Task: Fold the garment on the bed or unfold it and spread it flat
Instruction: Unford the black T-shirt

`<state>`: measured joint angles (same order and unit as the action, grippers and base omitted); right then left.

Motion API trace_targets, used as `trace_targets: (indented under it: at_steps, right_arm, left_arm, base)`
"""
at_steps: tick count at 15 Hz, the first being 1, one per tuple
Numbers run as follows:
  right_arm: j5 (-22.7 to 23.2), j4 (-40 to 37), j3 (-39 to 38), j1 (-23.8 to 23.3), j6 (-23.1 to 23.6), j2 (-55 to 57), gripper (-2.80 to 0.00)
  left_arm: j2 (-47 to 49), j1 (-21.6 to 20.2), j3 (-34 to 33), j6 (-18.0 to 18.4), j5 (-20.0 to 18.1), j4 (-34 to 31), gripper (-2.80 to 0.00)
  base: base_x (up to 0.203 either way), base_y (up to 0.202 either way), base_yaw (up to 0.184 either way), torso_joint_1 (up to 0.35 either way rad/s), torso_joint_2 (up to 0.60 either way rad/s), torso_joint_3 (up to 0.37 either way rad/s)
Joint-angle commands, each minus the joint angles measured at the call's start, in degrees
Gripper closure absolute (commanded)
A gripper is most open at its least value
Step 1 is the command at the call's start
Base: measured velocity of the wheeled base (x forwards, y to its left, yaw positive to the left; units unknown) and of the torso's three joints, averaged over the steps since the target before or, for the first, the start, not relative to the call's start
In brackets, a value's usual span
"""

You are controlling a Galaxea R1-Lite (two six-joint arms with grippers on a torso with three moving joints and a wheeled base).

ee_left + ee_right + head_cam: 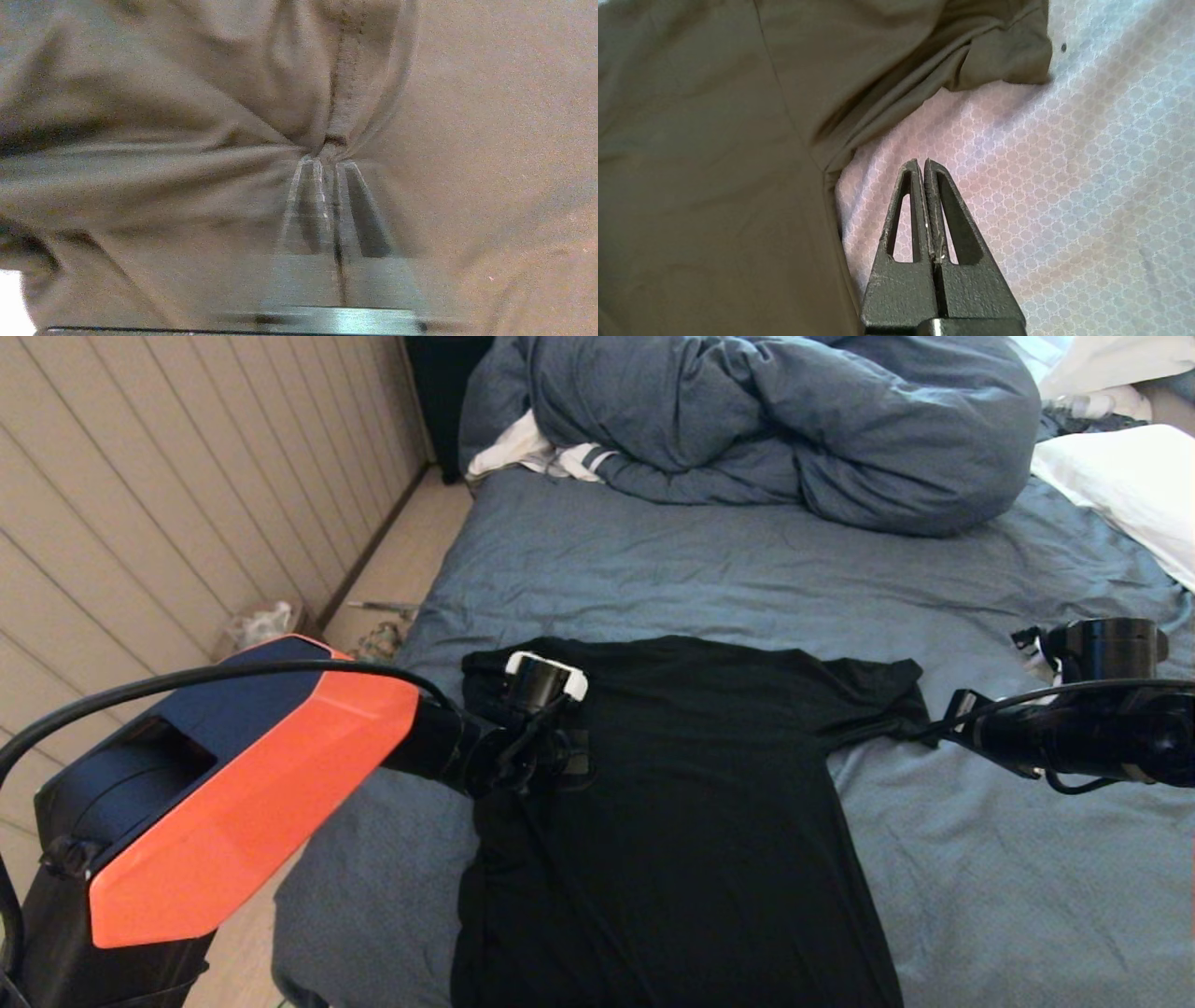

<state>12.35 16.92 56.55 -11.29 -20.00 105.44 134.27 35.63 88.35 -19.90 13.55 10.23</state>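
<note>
1. Looking down from the head view, the garment (691, 803) lies spread on the bed (990, 877), reaching to the near edge and closer to the left edge than the right. The left hand (546, 733) sits over its left shoulder area; the right hand (924, 728) is at the tip of the right sleeve. The duvet (775, 420) is heaped along the far edge. No containers are in sight.

2. In the left wrist view, the left hand (327, 154) has its fingers together, clamped on a pinch of the garment (140, 163), with creases fanning out from the tips.

3. In the right wrist view, the right hand (923, 163) is pressed together on nothing, over bare sheet just beside the garment (714, 140) at the underarm.

4. My worry: the pinch looks small, so thin fabric could slip out on lifting, or the pull could drag the whole shirt askew, since nothing pins the other side.
</note>
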Motion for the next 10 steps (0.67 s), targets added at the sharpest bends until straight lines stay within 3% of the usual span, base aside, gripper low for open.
trace_targets:
  at_steps: [1, 6, 10]
  right_arm:
    - [0.05, 0.13, -0.04, -0.05, -0.04, 0.21, 0.00]
    - [0.04, 0.13, -0.21, 0.04, -0.12, 0.03, 0.00]
    - [0.04, 0.13, -0.21, 0.04, -0.12, 0.03, 0.00]
  left_arm:
    - [-0.47, -0.35, -0.02, -0.13, 0.08, 0.14, 0.00]
    - [-2.80, -2.30, 0.40, -0.11, 0.65, -0.26, 0.00]
    - [-9.11, -10.19, 0.24, -0.06, 0.44, -0.53, 0.00]
  base:
    - [0.000, 0.000, 0.000, 0.000, 0.00, 0.000]
    - [0.000, 0.000, 0.000, 0.000, 0.00, 0.000]
    - [0.000, 0.000, 0.000, 0.000, 0.00, 0.000]
